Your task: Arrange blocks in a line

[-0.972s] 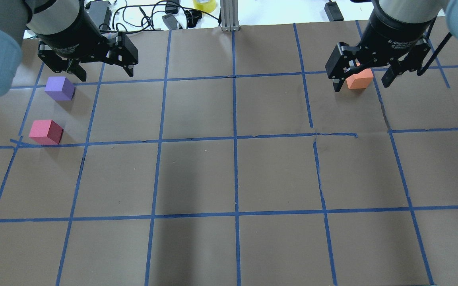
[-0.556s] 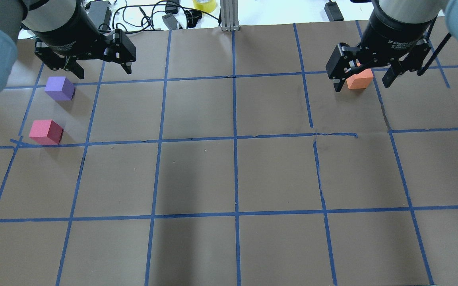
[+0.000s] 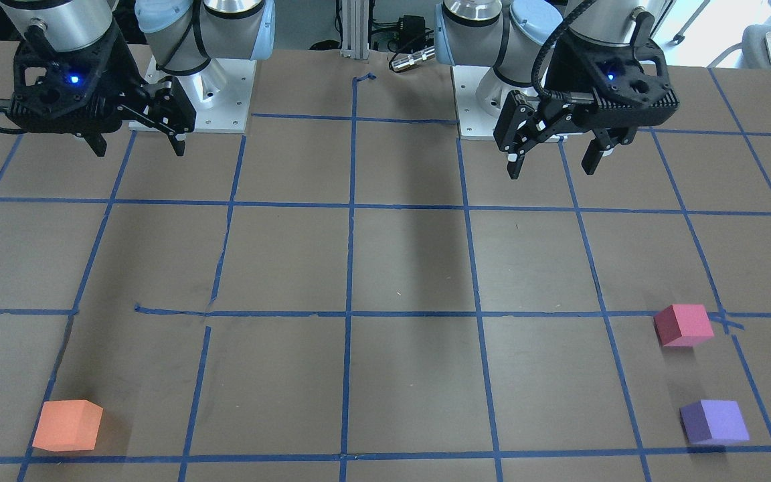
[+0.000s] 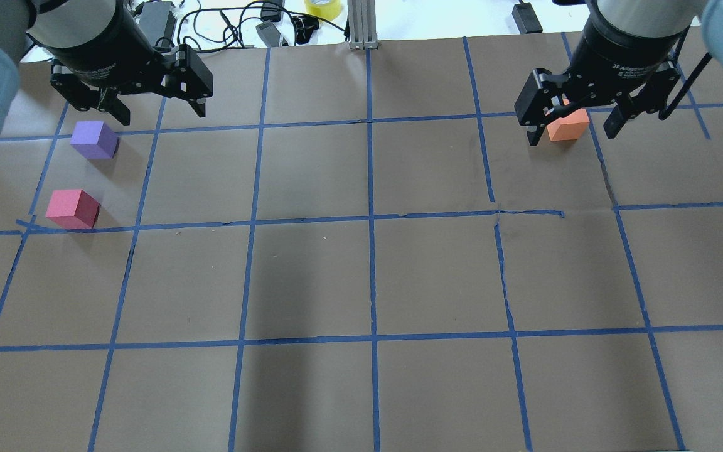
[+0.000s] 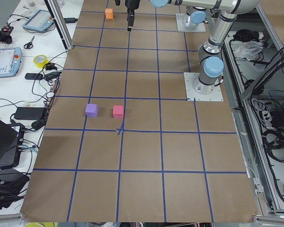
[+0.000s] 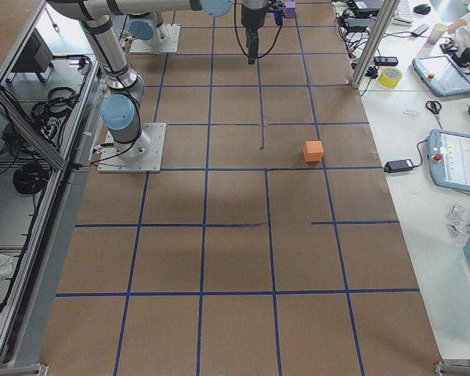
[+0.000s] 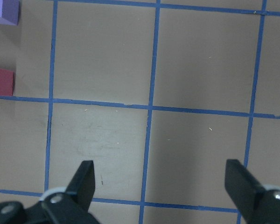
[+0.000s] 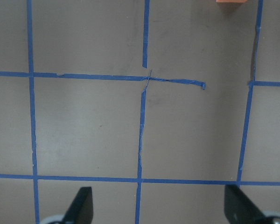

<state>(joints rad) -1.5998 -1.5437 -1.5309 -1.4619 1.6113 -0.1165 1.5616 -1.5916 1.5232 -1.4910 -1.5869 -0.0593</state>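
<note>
Three blocks rest on the brown table. The purple block (image 4: 94, 139) (image 3: 715, 422) and the pinkish red block (image 4: 73, 208) (image 3: 683, 325) lie close together on my left side. Alone on my right side is the orange block (image 4: 567, 125) (image 3: 67, 425). My left gripper (image 4: 162, 113) (image 3: 551, 167) hangs open and empty, high above the table, nearer the robot's base than the purple block. My right gripper (image 4: 570, 135) (image 3: 138, 148) is also open and empty, held high. In the overhead view it overlaps the orange block, but the front view shows it well apart from it.
Blue tape lines (image 4: 371, 216) divide the brown paper into squares. Past the far edge are cables, a yellow tape roll (image 4: 322, 6) and an aluminium post (image 4: 361, 25). Side benches carry tablets (image 6: 458, 160) and scissors (image 6: 432, 106).
My left gripper has risen slightly, still open. The right gripper and the three blocks have not moved.
</note>
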